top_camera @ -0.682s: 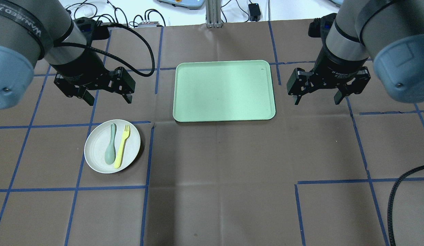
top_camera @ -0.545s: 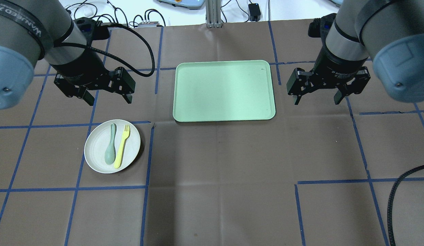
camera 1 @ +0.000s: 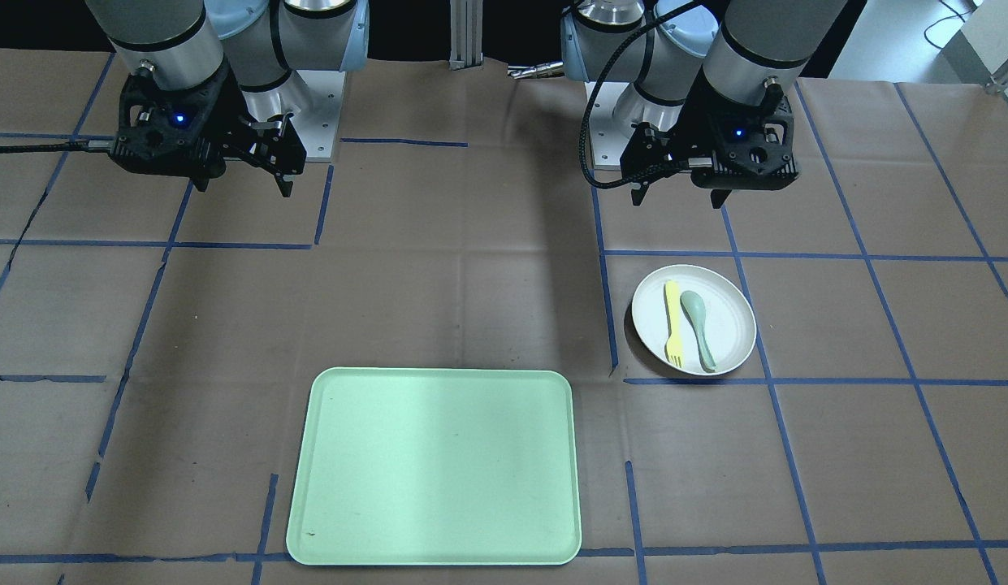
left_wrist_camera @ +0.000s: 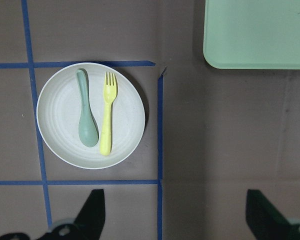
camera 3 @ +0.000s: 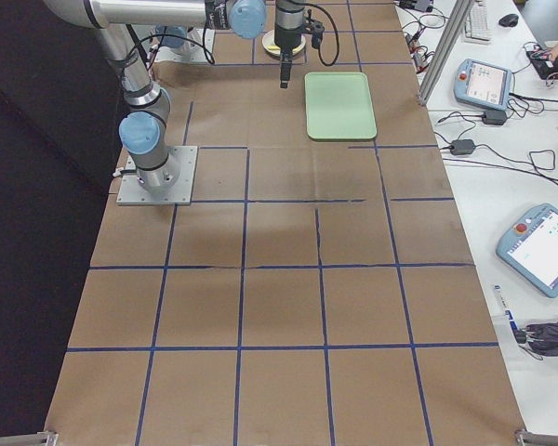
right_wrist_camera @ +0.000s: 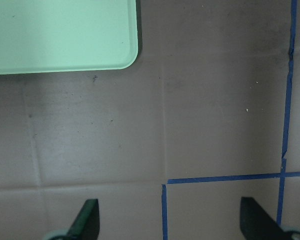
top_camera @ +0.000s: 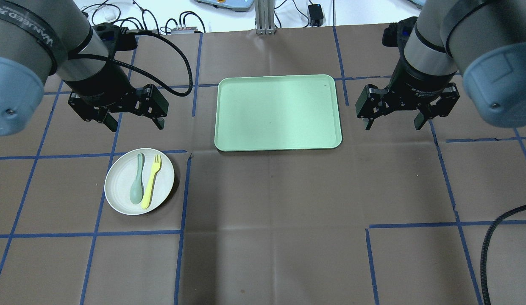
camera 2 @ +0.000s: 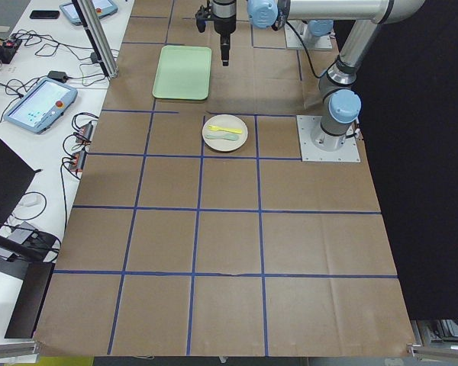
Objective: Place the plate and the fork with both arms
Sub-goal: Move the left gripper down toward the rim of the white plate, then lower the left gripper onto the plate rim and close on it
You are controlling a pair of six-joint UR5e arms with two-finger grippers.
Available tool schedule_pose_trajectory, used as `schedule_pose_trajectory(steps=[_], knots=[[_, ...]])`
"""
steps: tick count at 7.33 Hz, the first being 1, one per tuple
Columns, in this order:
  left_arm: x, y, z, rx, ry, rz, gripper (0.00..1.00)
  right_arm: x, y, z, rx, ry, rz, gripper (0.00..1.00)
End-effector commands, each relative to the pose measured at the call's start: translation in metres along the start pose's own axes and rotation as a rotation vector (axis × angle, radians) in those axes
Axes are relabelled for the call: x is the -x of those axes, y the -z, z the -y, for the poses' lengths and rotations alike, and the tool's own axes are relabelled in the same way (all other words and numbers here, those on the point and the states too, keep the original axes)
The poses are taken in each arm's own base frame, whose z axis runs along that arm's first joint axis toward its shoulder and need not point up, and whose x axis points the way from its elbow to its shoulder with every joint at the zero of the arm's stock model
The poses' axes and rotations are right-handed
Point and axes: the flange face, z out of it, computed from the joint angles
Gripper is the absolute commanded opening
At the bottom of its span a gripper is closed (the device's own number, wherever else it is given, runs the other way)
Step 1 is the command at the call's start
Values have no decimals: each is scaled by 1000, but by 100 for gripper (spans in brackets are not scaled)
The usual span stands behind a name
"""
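The off-white round plate [top_camera: 118, 186] lies on the brown table left of centre; it also shows in the front view [camera 1: 727, 321] and the left wrist view [left_wrist_camera: 60, 120]. On it lie the pale-yellow fork [top_camera: 151, 181] [left_wrist_camera: 107, 114] and a grey-green spoon [top_camera: 137, 185], side by side. My left gripper [top_camera: 133, 123] hangs open and empty above the table, beyond the plate. My right gripper [top_camera: 394, 123] hangs open and empty to the right of the pale green tray [top_camera: 278, 112].
The tray is bare and sits at the table's middle back [camera 1: 434, 463]. Blue tape lines cross the brown table cover. Cables and boxes lie past the far edge [top_camera: 182, 25]. A black cable [top_camera: 491, 250] hangs at the near right.
The left arm has shifted very slightly; its gripper stays open over the same spot. The right arm, plate, fork and tray have not moved.
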Motion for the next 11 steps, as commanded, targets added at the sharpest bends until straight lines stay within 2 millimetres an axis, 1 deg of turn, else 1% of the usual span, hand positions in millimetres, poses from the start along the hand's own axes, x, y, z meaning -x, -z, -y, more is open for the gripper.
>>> schedule_pose_trajectory(steps=[1, 2, 3, 5, 6, 7, 8, 9, 10, 11], knots=[[1, -1, 0, 0, -6, 0, 100, 0, 0, 1, 1, 0, 1, 100], [1, -2, 1, -1, -26, -5, 100, 0, 0, 0, 1, 0, -1, 100], [3, -9, 0, 6, -67, -5, 100, 0, 0, 0, 1, 0, 1, 100], [21, -12, 4, 8, -47, -13, 99, 0, 0, -1, 1, 0, 1, 100], [41, -13, 8, 10, -59, -23, 99, 0, 0, 1, 1, 0, 1, 100], [68, -24, 9, 31, -86, -30, 99, 0, 0, 0, -1, 0, -1, 100], [102, -44, 5, 63, -64, -46, 94, 0, 0, -1, -1, 0, 1, 100], [130, -55, 3, 65, -36, -69, 92, 0, -1, 0, 2, 0, -1, 100], [153, -71, -1, 82, -13, -114, 92, 0, 0, -1, 1, 0, 1, 100], [180, -90, 0, 50, 12, -144, 92, 0, 0, 0, 1, 0, 1, 100]])
